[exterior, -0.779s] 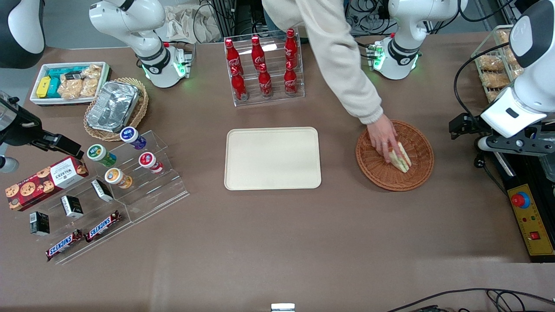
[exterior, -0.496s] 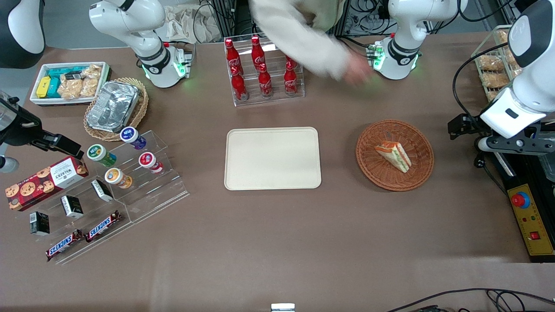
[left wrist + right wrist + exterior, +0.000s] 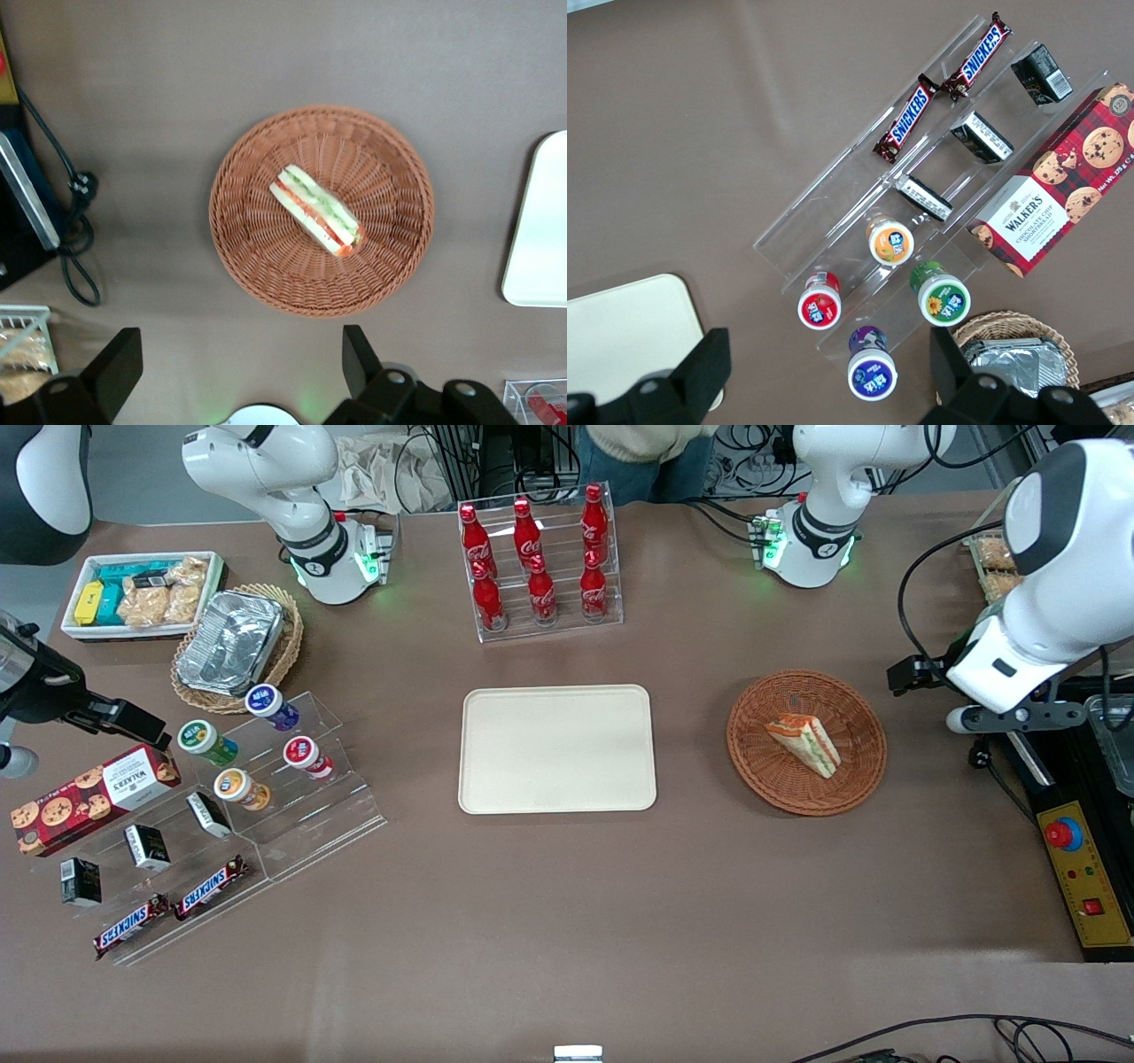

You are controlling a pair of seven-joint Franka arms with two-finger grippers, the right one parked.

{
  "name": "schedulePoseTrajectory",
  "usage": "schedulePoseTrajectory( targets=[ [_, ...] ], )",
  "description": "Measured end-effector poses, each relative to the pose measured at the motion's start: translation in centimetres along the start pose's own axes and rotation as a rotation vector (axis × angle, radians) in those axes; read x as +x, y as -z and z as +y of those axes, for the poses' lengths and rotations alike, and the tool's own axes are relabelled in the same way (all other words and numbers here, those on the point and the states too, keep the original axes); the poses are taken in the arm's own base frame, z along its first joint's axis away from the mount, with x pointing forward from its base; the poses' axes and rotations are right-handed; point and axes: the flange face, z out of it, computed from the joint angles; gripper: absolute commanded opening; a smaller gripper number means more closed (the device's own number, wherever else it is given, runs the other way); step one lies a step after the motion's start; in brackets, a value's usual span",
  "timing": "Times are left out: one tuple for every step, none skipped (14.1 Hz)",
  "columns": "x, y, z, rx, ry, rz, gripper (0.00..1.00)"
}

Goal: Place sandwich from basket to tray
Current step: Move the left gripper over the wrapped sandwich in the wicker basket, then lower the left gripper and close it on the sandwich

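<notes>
The sandwich (image 3: 804, 745) lies on its side in the basket (image 3: 859, 775), a little off the middle, its green, orange and pink layers showing along the cut edge; nothing else is in the basket; the tray (image 3: 556, 748) sits flat on the table (image 3: 567, 903) just beside the basket, toward the parked arm's end, with nothing on it; the gripper (image 3: 239, 367) hangs high above the table at the working arm's end, near the basket but apart from it, its fingers (image 3: 117, 365) spread wide with nothing between them; farther from the front camera than the tray, a clear rack (image 3: 541, 615) holds six red bottles (image 3: 540, 591) upright in two rows; toward the parked arm's end a lighter wicker basket (image 3: 283, 657) carries a foil container (image 3: 232, 642), a white bin (image 3: 78, 633) next to it holds packaged snacks, and a stepped clear stand (image 3: 301, 828) bears small cups, dark cartons and two Snickers bars (image 3: 170, 908)
</notes>
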Motion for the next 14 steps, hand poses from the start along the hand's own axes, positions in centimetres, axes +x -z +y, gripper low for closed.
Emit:
schedulePoseTrajectory(
  targets=[
    [0.0,-1.0,0.2,-0.022,0.009,0.017,1.00],
    [-0.1,-2.3,0.3,-0.051,0.022,0.047,1.00],
    [-0.5,-4.0,0.3,-0.076,0.045,0.081,1.00],
    [-1.1,-5.9,0.3,-0.089,0.079,0.105,1.00],
    [-1.7,-7.5,0.3,-0.097,0.121,0.116,1.00],
    [-2.2,-8.8,0.3,-0.100,0.166,0.111,1.00],
    [-2.6,-9.9,0.4,-0.099,0.214,0.095,1.00],
    [-2.8,-11.0,0.5,-0.096,0.258,0.075,1.00],
    [-2.9,-12.1,0.7,-0.093,0.303,0.060,1.00],
    [-2.8,-13.3,0.9,-0.092,0.348,0.053,1.00],
    [-2.5,-14.4,1.3,-0.093,0.394,0.052,1.00],
    [-2.0,-15.4,2.1,-0.095,0.441,0.054,1.00],
    [-1.5,-16.5,3.0,-0.096,0.493,0.057,1.00],
    [-0.9,-17.7,3.8,-0.098,0.550,0.061,1.00]
  ],
)
